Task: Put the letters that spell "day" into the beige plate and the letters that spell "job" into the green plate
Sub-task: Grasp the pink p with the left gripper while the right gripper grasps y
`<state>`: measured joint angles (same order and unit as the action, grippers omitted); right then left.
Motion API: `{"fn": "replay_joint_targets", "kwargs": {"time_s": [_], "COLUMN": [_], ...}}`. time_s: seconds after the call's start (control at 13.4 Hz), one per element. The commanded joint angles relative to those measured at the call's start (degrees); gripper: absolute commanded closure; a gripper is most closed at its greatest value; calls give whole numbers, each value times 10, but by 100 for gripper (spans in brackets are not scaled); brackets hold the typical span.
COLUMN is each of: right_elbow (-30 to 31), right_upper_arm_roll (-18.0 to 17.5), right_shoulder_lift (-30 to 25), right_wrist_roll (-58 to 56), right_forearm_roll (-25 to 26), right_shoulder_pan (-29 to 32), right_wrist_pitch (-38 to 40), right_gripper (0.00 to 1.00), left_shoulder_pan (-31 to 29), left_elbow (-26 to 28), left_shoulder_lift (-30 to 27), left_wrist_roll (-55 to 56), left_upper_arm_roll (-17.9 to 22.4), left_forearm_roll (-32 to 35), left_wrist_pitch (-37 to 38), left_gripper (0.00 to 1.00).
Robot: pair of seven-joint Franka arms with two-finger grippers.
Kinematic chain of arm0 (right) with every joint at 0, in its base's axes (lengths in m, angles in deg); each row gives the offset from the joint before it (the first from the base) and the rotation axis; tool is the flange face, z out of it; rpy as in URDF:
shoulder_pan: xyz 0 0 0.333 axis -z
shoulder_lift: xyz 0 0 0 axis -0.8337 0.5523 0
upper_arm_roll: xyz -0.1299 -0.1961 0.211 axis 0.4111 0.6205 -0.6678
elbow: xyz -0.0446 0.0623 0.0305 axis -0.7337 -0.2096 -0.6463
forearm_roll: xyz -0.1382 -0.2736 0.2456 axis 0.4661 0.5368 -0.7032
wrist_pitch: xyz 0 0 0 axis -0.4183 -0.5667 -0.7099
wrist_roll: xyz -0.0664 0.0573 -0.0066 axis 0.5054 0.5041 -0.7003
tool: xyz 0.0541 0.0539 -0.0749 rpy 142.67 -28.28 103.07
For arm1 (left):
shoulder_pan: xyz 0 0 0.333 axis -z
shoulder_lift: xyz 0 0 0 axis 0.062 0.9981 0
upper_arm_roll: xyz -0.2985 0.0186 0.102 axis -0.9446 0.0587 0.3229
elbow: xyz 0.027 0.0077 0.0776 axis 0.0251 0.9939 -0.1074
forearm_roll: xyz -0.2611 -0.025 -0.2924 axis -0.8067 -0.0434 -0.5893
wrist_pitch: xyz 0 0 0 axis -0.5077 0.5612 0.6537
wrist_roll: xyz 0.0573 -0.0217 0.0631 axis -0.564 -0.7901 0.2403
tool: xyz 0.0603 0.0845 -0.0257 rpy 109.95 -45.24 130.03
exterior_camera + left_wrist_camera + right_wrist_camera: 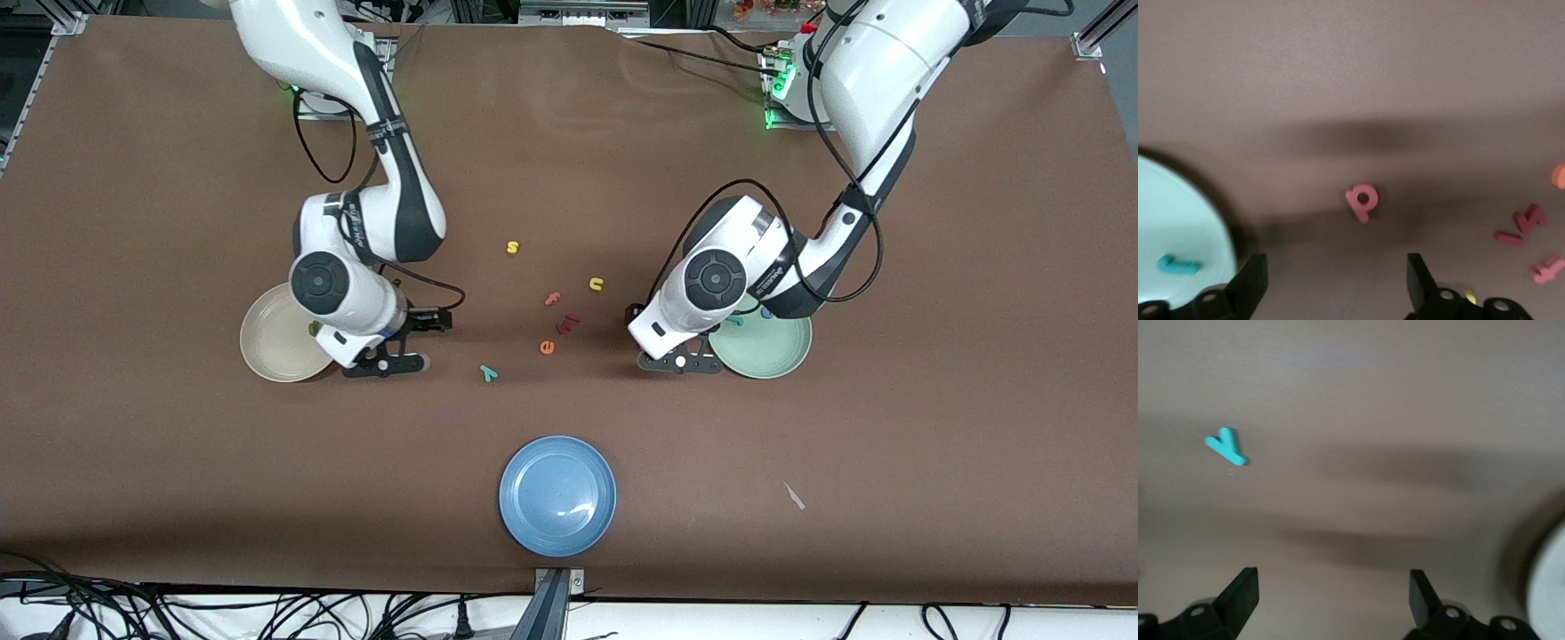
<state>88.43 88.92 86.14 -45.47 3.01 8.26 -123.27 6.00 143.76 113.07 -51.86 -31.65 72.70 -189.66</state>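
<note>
The beige plate point(267, 351) holds a small green d point(313, 328). Beside that plate, over bare table, my right gripper point(387, 363) point(1331, 577) is open and empty. The teal y point(488, 373) point(1226, 445) lies on the table toward the middle. The green plate point(782, 351) point(1171, 220) holds a teal j point(736, 322) point(1178, 265) and a blue o point(766, 313). My left gripper point(680, 362) point(1335, 263) hangs open and empty beside the green plate. A salmon b point(1362, 201) lies on the table just ahead of it, hidden under the arm in the front view.
Loose letters lie mid-table: a yellow s point(512, 247), a yellow u point(596, 284), a salmon f point(552, 299) point(1546, 269), a dark red piece point(569, 324) point(1525, 223) and an orange e point(547, 347). A blue plate point(557, 495) sits nearest the front camera.
</note>
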Motion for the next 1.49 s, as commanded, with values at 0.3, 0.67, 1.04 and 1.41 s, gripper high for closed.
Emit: {"fn": "replay_joint_targets", "kwargs": {"time_s": [0.3,0.67,1.04,1.41], "right_elbow": [-114,-177,-178,-178], "right_upper_arm_roll": [-47,-77,-84,-93], "right_shoulder_lift": [91,141,154,162], "right_wrist_roll": [-6,-46,-71,-70], "right_forearm_roll": [-14,-14,-13,-12], "right_shoulder_pan": [13,44,45,45], "right_wrist_pitch": [-40,-48,-69,-75], "right_gripper": [0,0,9,23], "left_shoulder_pan": [4,8,20,20], "left_elbow": [-19,-12,-8,1], "left_shoulder_lift": [46,63,73,72], "left_wrist_roll": [45,59,90,98], "left_upper_arm_roll": [18,19,19,19], "left_forearm_roll": [14,13,14,13], "left_wrist_pitch": [-86,-95,-109,-109], "left_gripper": [12,29,28,44]}}
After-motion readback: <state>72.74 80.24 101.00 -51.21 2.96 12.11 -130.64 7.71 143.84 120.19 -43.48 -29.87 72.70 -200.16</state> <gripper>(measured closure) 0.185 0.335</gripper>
